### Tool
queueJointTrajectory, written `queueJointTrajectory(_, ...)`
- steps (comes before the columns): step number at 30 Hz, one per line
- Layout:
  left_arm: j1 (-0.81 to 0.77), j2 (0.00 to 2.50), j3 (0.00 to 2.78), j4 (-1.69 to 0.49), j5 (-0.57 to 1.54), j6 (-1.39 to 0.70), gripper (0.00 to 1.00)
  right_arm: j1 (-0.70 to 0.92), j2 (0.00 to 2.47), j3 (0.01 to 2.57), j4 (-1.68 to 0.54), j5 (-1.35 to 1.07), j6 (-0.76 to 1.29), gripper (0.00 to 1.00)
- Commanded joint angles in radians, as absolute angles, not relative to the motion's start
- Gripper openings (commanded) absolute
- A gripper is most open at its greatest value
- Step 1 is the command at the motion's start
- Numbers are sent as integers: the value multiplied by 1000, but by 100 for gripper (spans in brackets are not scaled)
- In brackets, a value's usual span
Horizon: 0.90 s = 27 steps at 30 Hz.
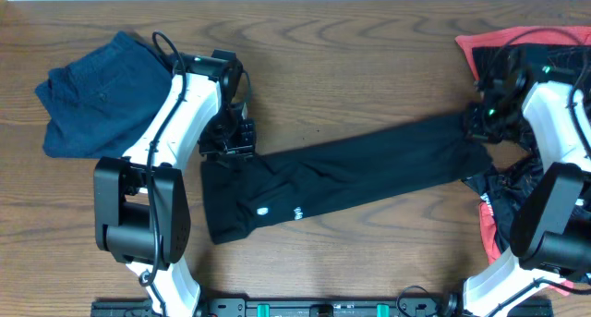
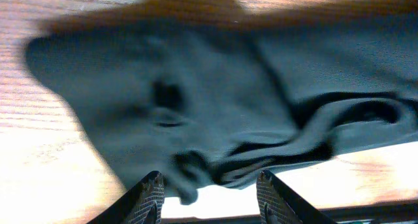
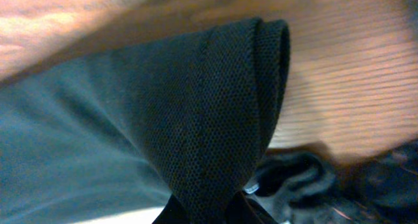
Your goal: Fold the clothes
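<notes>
One wood-grain table (image 1: 369,67); left jaws apart, right jaws clamped on black garment (image 1: 351,178)

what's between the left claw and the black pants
Nothing visible: the left claw is open directly over the wider end of the black pants. The right claw is shut on the narrow end.

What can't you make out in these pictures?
Right gripper fingertips: right wrist view, mostly hidden behind the pinched black pants fold.
Red and black garments: overhead, covered by the right arm, cut by the edge.
White print on the pants: overhead, too small to read.
Pants' creases: left wrist, blurred.
</notes>
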<state>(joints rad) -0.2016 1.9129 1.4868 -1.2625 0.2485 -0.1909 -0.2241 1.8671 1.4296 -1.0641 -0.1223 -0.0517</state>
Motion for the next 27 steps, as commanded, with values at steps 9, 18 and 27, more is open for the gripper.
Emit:
queueJointTrajectory(9,-191,1902,1485,-1269,250,-204,48,-49,1860,1534,-1196,-78,-37,1)
queueJointTrajectory(18,-191,1902,1485,-1269,250,-204,49,196,1869,1533,-1193,-75,30,1)
queueJointTrajectory(27,-191,1902,1485,-1266,250,-203,48,361,1937,1532,-1174,-74,76,10)
